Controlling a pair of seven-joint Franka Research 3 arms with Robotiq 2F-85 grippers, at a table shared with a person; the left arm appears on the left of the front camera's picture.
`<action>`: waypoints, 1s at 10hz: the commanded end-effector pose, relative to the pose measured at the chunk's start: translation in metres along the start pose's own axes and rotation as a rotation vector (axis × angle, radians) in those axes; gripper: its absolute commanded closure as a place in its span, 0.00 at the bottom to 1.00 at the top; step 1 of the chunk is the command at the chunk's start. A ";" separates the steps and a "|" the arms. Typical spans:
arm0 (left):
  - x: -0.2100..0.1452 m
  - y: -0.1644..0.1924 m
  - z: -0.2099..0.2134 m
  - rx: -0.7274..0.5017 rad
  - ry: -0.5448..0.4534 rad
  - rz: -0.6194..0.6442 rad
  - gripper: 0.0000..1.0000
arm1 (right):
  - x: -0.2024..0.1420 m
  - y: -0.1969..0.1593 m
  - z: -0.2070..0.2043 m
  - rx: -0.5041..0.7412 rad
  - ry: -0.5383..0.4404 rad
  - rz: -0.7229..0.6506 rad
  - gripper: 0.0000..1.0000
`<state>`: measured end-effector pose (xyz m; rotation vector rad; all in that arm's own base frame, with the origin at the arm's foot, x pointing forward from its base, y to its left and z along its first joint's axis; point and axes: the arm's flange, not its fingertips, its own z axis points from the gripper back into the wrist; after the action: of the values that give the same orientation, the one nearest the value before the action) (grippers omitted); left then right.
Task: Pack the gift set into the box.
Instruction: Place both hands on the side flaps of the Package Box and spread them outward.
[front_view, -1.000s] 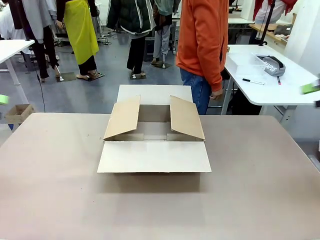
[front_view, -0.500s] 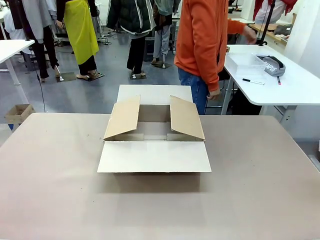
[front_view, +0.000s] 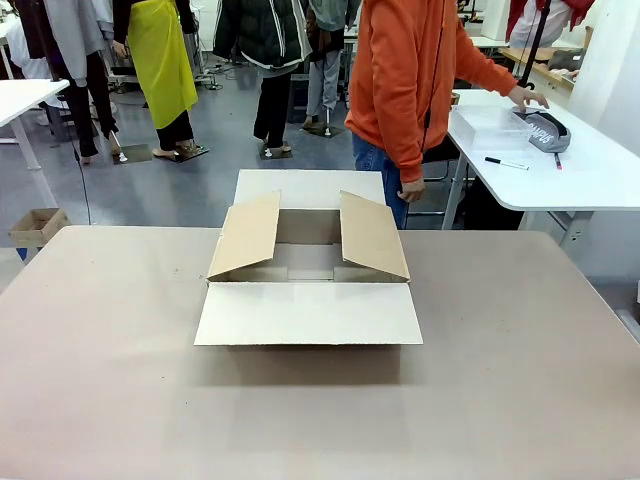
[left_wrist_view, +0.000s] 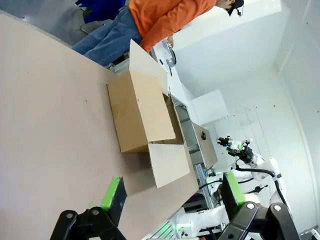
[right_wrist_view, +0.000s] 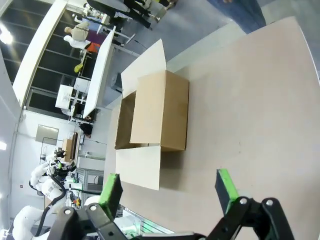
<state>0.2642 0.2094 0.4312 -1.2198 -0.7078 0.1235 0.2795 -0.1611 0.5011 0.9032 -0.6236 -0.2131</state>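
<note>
The left gripper (left_wrist_view: 171, 192) hangs over the table (left_wrist_view: 45, 125) with its green pads spread wide and nothing between them. The right gripper (right_wrist_view: 167, 192) is likewise wide open and bare, touching nothing.

Beyond both sits the box (front_view: 310, 290) in the middle of the table. Its four flaps are open: the near and far ones lie flat outward, and the two side ones slant up. What shows of the inside looks bare.

The gift set is well apart from it, on a white side table (front_view: 590, 185) at the far right. A person in an orange top has one hand (front_view: 527, 97) at the pale tray (front_view: 488, 125). The grey pouch (front_view: 547, 132) lies just beside the tray, and the black pen (front_view: 506, 162) lies loose on the tabletop nearby.

The tray looks light and stiff, so its rim is probably the best hold, kept level. The pouch looks soft (it would squash under the pads), and the pen is thin and likely to roll.
</note>
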 end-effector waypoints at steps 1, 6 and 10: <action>0.006 -0.031 -0.040 -0.026 0.159 -0.099 0.00 | 0.006 0.036 -0.037 -0.193 -0.044 0.059 0.00; 0.000 -0.174 -0.247 0.328 0.491 -0.232 0.00 | -0.062 0.179 -0.219 -0.337 0.213 0.602 0.00; -0.048 -0.224 -0.357 0.506 0.489 -0.245 0.00 | -0.139 0.190 -0.268 -0.283 0.157 0.571 0.00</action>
<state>0.3495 -0.1823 0.5543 -0.6512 -0.3844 -0.2067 0.3240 0.1967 0.4878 0.4102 -0.5904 0.3504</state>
